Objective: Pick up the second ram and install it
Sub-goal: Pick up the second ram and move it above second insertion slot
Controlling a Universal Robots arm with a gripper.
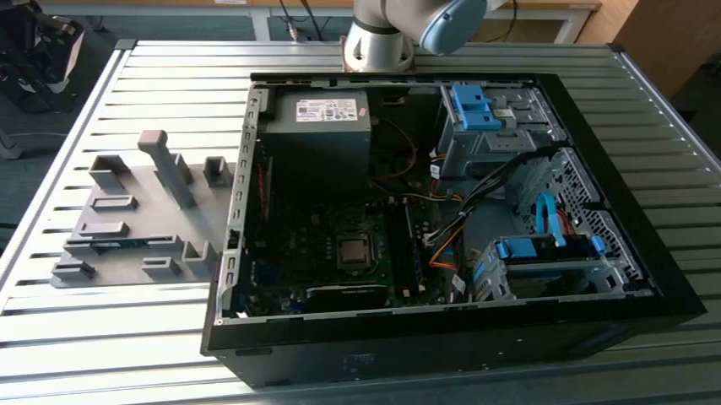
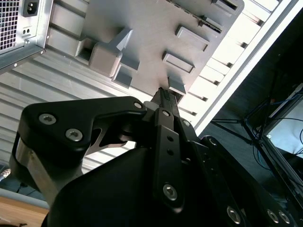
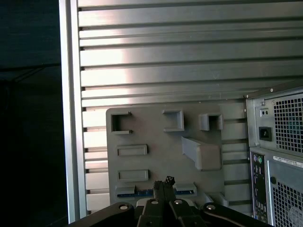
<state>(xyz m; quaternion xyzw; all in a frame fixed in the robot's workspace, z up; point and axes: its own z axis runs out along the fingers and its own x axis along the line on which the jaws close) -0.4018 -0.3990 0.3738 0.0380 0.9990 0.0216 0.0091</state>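
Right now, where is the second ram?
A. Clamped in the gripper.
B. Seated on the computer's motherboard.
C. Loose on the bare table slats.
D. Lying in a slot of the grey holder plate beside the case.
D: in the first wrist view the second ram lies in a slot at the edge of the grey holder plate, while the gripper is shut and holds nothing.

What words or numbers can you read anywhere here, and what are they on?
On the grey metal power supply box, a white sticker: too small to read.
On the back of the metal computer case, a white strip label: too blurred to read.
Nothing else readable.
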